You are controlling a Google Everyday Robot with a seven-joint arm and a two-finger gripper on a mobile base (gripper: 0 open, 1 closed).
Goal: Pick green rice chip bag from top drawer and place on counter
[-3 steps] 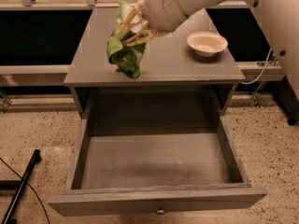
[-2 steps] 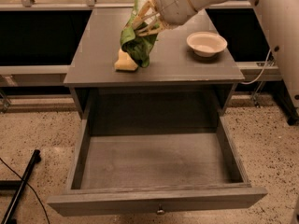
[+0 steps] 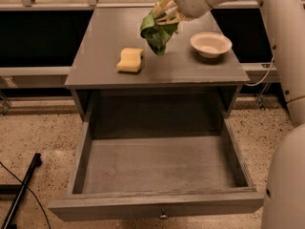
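My gripper (image 3: 164, 13) is shut on the green rice chip bag (image 3: 157, 33) and holds it in the air above the middle of the counter (image 3: 114, 37). The bag hangs crumpled below the fingers, its lower tip just above the counter surface. The top drawer (image 3: 157, 163) is pulled fully out below the counter, with nothing in it; its small knob (image 3: 163, 216) shows on the front panel.
A yellow sponge (image 3: 130, 59) lies on the counter left of the bag. A white bowl (image 3: 210, 44) stands on the counter at the right. My white arm runs down the right side of the view. A black pole (image 3: 21, 194) lies on the speckled floor at the left.
The gripper has carried the bag toward the back and to the right, away from the counter's left front. The yellow sponge, hidden behind the bag before, now shows fully.
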